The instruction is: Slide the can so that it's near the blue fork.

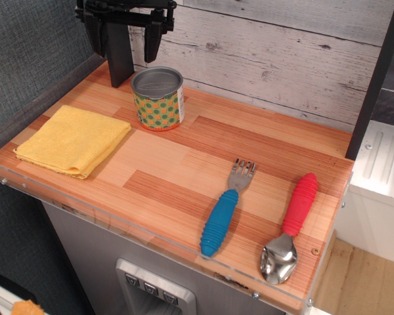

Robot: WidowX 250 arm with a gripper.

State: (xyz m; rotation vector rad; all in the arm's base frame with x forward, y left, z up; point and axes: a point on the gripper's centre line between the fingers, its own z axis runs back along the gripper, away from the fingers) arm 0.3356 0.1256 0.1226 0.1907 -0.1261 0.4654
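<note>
The can (158,98) stands upright at the back of the wooden counter, with a grey ridged top and a yellow-orange label with green dots. The blue fork (224,210) lies near the front edge, right of centre, tines pointing away. My black gripper (132,49) hangs at the back left, just behind and left of the can, with its fingers apart and nothing between them. It looks close to the can but does not touch it.
A folded yellow cloth (73,140) lies at the left. A red-handled spoon (292,223) lies right of the fork. The wooden counter (177,164) has a clear plastic rim along its front. A plank wall stands behind.
</note>
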